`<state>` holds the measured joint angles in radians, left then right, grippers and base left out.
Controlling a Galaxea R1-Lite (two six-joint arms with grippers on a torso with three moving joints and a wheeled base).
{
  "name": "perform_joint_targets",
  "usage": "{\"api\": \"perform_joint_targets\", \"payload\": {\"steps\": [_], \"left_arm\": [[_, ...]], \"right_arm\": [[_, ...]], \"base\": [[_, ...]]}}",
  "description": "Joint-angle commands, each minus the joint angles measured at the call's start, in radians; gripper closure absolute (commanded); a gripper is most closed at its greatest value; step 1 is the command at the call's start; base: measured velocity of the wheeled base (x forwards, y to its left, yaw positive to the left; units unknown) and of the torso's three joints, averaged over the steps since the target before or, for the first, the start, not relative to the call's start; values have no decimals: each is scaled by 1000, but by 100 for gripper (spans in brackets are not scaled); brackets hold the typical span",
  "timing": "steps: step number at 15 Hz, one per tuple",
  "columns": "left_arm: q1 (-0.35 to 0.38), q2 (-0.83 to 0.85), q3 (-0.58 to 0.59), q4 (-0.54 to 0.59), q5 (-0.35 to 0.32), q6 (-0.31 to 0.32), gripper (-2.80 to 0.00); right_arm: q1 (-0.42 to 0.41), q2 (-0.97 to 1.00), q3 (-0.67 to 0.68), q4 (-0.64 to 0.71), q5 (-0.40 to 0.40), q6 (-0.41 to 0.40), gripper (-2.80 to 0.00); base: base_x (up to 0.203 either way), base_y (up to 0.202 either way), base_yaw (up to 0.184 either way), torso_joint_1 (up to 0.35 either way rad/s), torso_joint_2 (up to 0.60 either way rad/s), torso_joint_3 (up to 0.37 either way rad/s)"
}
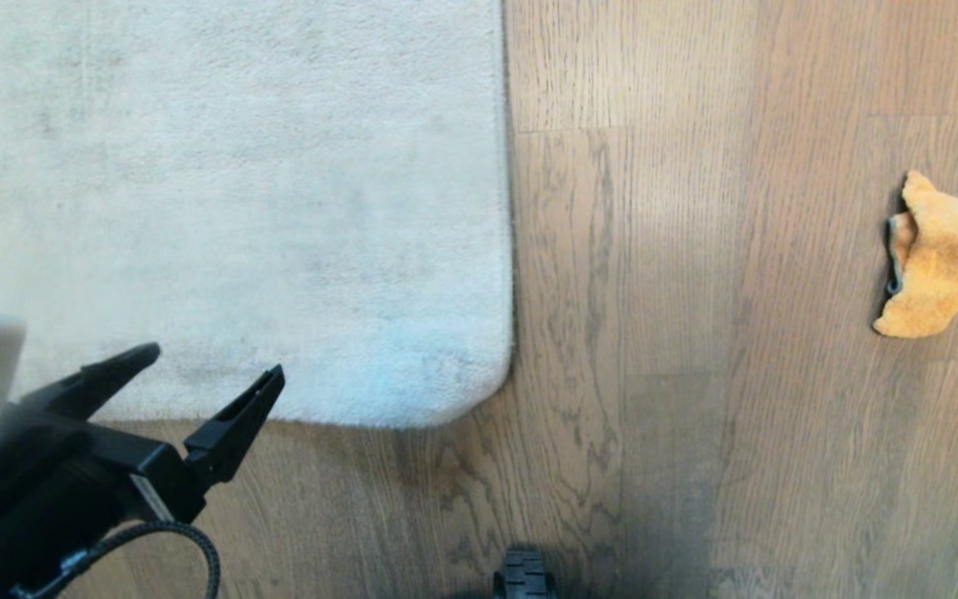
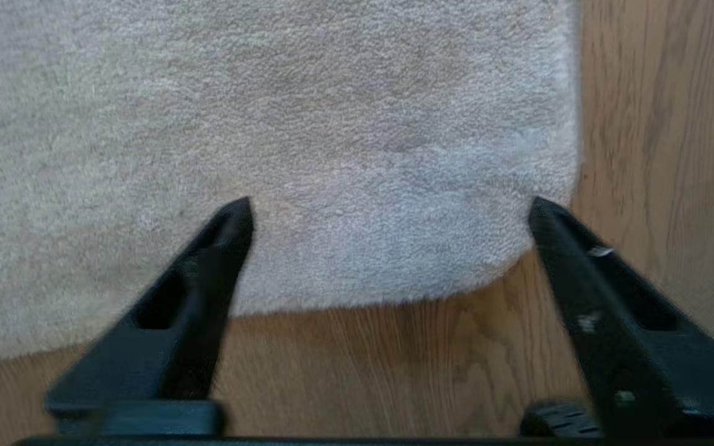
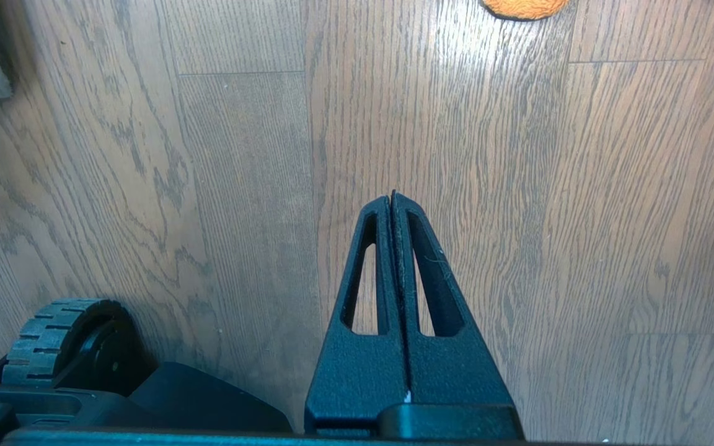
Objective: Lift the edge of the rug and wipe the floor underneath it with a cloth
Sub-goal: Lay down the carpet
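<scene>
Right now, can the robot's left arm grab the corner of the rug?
Probably yes. The left gripper is open above the rug edge, and nothing lies between them. It isn't touching the rug yet. The cloth sits far off on the floor.

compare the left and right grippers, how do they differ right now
The left gripper is open, fingers spread wide; the right gripper is shut, fingers pressed together. The left hangs over the rug edge near its corner; the right points at bare floor, away from the cloth. Both are black, and neither holds anything.
</scene>
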<state>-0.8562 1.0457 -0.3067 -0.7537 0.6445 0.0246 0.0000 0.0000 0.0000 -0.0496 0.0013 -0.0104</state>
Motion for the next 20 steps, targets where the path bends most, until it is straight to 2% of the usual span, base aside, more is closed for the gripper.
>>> {"api": "perform_joint_targets", "payload": {"steps": [1,5,6,13,17,20], "left_arm": [[-1,0,30,-6,4,-7,0],[1,-1,99,-5,3,-11,0],[2,0,111,1,3,-32,0],[2,2,140,227,0,-103,0],[6,19,189,275,0,-130,0],[46,111,198,279,0,-131,0]], "right_arm": [[0,2,0,-1,0,0,0],[0,2,0,-1,0,0,0],[0,2,0,-1,0,0,0],[0,2,0,-1,0,0,0],[0,2,0,-1,0,0,0],[0,2,0,-1,0,0,0]], "base": [[0,0,0,0,0,0],[0,0,0,0,0,0],[0,0,0,0,0,0],[0,0,0,0,0,0],[0,0,0,0,0,0],[0,0,0,0,0,0]]}}
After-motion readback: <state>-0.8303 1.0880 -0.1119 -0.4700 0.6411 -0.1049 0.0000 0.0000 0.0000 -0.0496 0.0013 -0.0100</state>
